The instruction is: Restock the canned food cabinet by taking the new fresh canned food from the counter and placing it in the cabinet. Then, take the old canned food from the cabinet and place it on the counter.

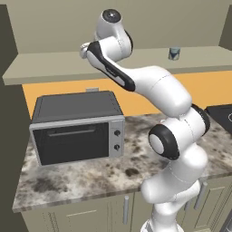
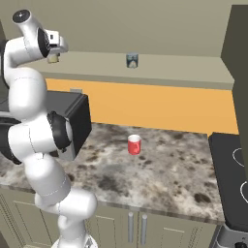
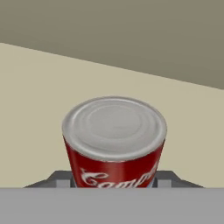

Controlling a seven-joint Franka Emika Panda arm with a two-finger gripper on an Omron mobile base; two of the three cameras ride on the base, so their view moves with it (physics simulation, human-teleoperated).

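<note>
While the arm reaches up to the cabinet shelf, the old canned food sits dead centre in the hand view, right between the tool's dark fingers, which flank it at 8 and 4 o'clock. Tool looks closed on it; contact hidden. Red label, white script, partly cut off, still readable as 'Camp'. New fresh canned food stands on the shelf, well apart to the right in the base views. Red mug on worktop.

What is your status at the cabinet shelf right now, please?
Gripper astride old can, grip unconfirmed. Can upright on cabinet shelf. New tin already shelved. Red mug on counter, clear.
</note>
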